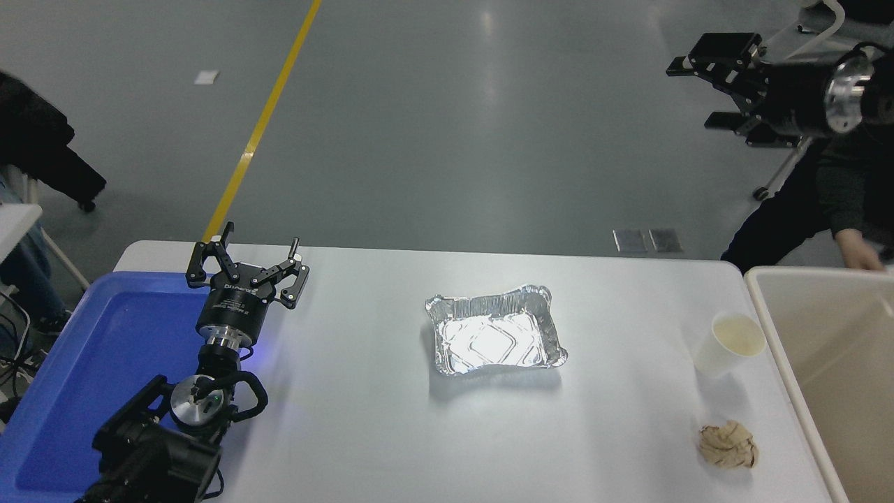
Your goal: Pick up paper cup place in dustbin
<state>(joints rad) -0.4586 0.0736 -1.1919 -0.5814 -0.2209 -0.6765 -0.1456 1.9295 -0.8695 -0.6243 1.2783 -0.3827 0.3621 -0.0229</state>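
White and tapered, the small paper cup (726,345) stands upright near the white table's (377,433) right edge, just beside the thick rim of the large cream-beige plastic dustbin (768,328). Its round rim is intact and the inside is cream-coloured. The black right gripper (709,91) hangs high at the upper right, well apart from the cup and far above it, jaws spread wide with nothing between them. A crumpled tan paper ball (728,445) lies near the cup on the camera's side, and a silver foil tray (494,339) sits mid-table. The black left gripper (246,269) is parked at lower left over the blue plastic tray (84,363), fingers apart and empty.
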